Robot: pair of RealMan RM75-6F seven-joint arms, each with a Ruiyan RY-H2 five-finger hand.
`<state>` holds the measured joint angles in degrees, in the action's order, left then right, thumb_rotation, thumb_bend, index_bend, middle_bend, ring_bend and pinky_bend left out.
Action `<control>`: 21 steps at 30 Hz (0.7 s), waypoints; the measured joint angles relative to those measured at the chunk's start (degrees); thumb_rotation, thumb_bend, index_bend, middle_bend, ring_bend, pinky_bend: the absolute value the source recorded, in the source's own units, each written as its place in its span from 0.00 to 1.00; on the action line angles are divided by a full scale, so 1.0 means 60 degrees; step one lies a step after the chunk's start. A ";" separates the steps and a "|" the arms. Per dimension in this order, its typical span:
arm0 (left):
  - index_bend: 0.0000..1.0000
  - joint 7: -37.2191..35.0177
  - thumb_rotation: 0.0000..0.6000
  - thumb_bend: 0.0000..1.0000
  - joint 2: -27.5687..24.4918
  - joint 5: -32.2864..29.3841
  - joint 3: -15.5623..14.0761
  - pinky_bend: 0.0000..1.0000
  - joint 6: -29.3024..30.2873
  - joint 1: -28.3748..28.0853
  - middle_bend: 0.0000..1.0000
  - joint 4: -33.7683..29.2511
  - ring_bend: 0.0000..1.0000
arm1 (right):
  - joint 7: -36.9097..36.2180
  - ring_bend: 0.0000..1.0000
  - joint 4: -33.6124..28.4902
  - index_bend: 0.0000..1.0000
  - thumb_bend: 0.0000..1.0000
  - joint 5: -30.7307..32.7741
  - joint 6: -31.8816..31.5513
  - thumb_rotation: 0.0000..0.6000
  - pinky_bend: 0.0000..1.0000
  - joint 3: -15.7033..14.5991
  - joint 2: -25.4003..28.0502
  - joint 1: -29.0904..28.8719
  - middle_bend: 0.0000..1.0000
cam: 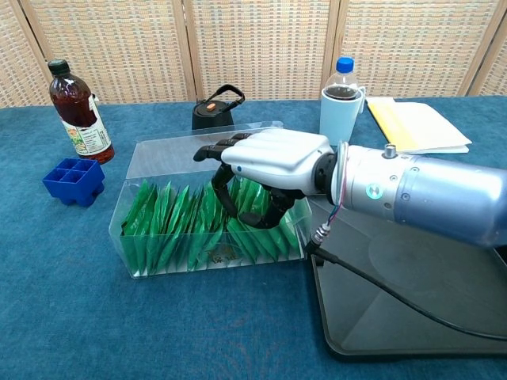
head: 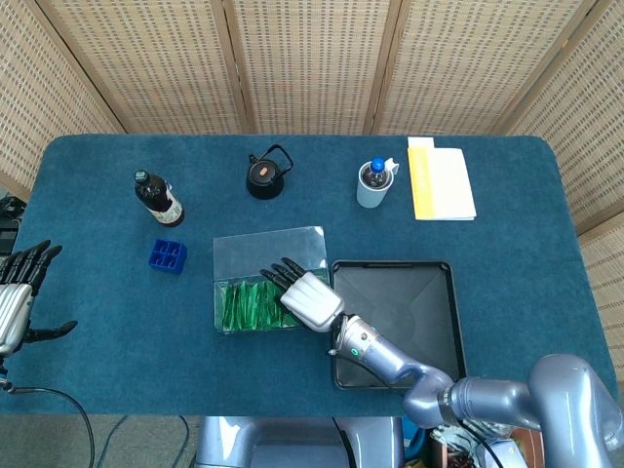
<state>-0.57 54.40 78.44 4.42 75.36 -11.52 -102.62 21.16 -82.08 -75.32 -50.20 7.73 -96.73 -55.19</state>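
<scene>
Woven screens back a blue table [head: 507, 283]. Head view: the right hand [head: 304, 292] reaches over the clear box [head: 265, 283] of green packets [head: 249, 304], just left of the black tray [head: 400, 312]; the left hand [head: 18, 297] hovers spread and empty above the table's left edge. Chest view: the right hand [cam: 265, 162] has fingers [cam: 222, 186] curled down among the packets [cam: 182, 226]; whether they pinch one cannot be told.

bottle [head: 156, 198]: far left, by ice tray [head: 167, 256]
kettle [head: 265, 175]: far edge
mug [head: 372, 184]: beside notebook [head: 441, 183]
black tray [head: 429, 283]: near edge
</scene>
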 measured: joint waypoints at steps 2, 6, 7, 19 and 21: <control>0.00 -0.0008 1.00 0.08 -0.0001 0.0005 -0.0002 0.00 -0.0001 -0.0001 0.00 0.0003 0.00 | -0.0039 0.00 0.0047 0.61 0.58 -0.0056 -0.0062 1.00 0.05 0.0003 -0.0039 0.0024 0.14; 0.00 -0.0003 1.00 0.09 -0.0001 0.0000 -0.0001 0.00 -0.0005 -0.0005 0.00 0.0002 0.00 | -0.0252 0.00 0.0180 0.66 0.58 -0.0229 -0.0220 1.00 0.06 0.0023 -0.0144 0.0075 0.16; 0.00 -0.0003 1.00 0.09 -0.0001 -0.0003 -0.0003 0.00 -0.0001 -0.0001 0.00 0.0003 0.00 | -0.0315 0.00 0.0206 0.66 0.58 -0.0273 -0.0261 1.00 0.06 0.0030 -0.0168 0.0088 0.16; 0.00 0.0023 1.00 0.09 0.0017 -0.0034 -0.0003 0.00 -0.0059 -0.0032 0.00 0.0022 0.00 | -0.0789 0.00 0.0038 0.66 0.58 -0.0770 -0.0672 1.00 0.06 0.0156 -0.0026 0.0217 0.17; 0.00 0.0019 1.00 0.09 0.0019 -0.0037 -0.0004 0.00 -0.0068 -0.0037 0.00 0.0026 0.00 | -0.0786 0.00 -0.0124 0.67 0.58 -0.0822 -0.0766 1.00 0.06 0.0218 0.0102 0.0238 0.17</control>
<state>-0.46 54.52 78.22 4.40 74.95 -11.74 -102.47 16.44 -82.82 -80.25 -54.80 9.04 -96.13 -53.76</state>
